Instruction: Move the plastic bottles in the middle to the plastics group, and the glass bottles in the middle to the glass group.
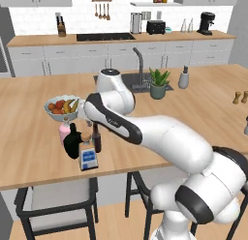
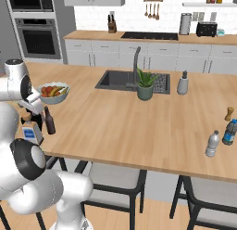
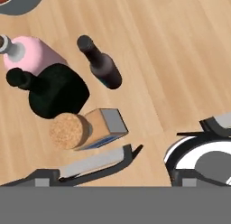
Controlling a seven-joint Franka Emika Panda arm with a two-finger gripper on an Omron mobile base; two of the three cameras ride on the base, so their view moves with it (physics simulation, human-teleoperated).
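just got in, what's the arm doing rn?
The arm is sorting bottles on the island. Its gripper hangs over the glass group, the pink bottle and the squat black bottle, near the fruit bowl. The cork-stoppered square bottle and the brown bottle stand right beside that group, nothing visibly between the fingers. Across the counter, the clear water bottle stands by a blue one.

Wooden counter (image 1: 193,103) with bottles and a fruit bowl

Pink bottle (image 1: 64,132), black bottle (image 1: 72,143), brown bottle (image 1: 96,139) and corked bottle (image 1: 88,154) are clustered beside the fruit bowl (image 1: 63,108).
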